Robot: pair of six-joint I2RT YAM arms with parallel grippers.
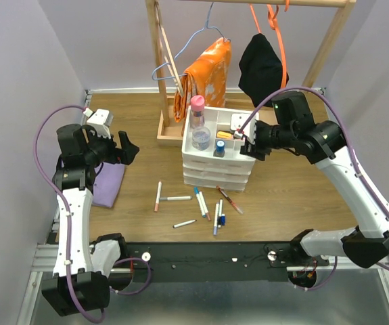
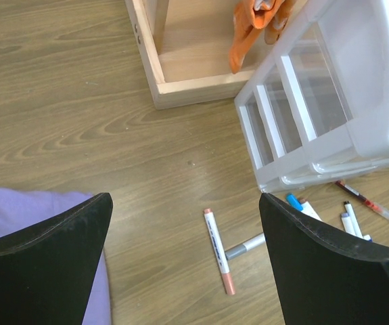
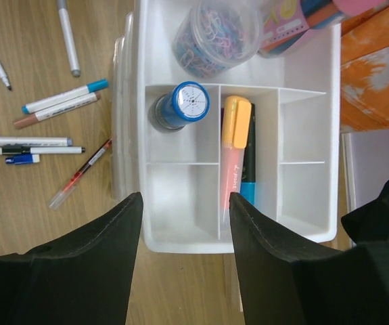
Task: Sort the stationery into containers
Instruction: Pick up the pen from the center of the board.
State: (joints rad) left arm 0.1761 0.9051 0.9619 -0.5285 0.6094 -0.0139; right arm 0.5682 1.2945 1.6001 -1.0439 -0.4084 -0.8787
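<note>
Purple cloth [image 1: 107, 184] well left of tray [image 3: 302, 128]; left gripper [image 2: 184, 200] near it, fingers spread, empty. Loose pens [image 1: 201, 203] in front of tray: best taken singly, crosswise, pinched mid-barrel, clear of neighbours. Thin, white-bodied, coloured caps. Orange highlighter [image 3: 235, 135] in tray's middle slot. Right gripper [image 3: 185, 198] over tray, fingers apart, holding nothing.
</note>
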